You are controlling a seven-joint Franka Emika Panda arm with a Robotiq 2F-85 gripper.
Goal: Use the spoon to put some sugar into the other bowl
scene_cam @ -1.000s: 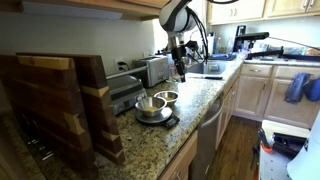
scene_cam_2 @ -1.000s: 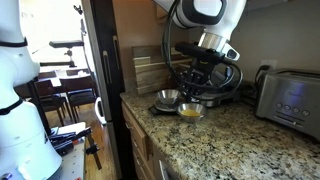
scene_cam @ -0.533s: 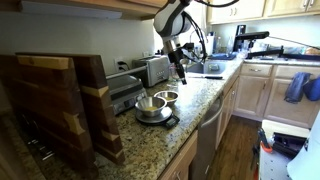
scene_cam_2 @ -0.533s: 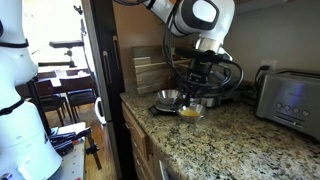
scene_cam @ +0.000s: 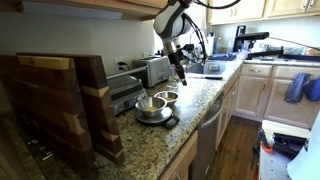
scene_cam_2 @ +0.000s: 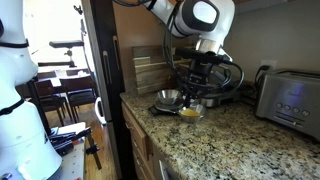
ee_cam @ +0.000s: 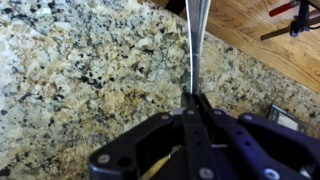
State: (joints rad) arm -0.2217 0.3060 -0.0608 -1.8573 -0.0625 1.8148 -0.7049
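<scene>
Pressed tight together, the tool [ee_cam: 195, 100] is pinching a thin polished metal spoon [ee_cam: 194, 50] by its handle, and the shaft is pointing straight out from the fingertips over the speckled granite table [scene_cam: 200, 97]. The spoon's far end is running off the edge of the wrist view, so I cannot tell whether it is carrying anything. It is hanging over bare stone, near the bowls but not above either one. A round steel bowl with something pale yellow inside [scene_cam_2: 190, 111] is sitting just beside a second round steel bowl [scene_cam_2: 167, 98], both of them shallow, thin-walled and shiny. One of them seems to be resting on a dark flat base [scene_cam: 160, 120]. To my eye the main risk is that slick, narrow handle twisting in the pinch, tilting the spoon and scattering grains onto the mottled stone, where they would be hard to spot. A low approach could also catch a rim, and bowls this light would probably be skating across the smooth table.
</scene>
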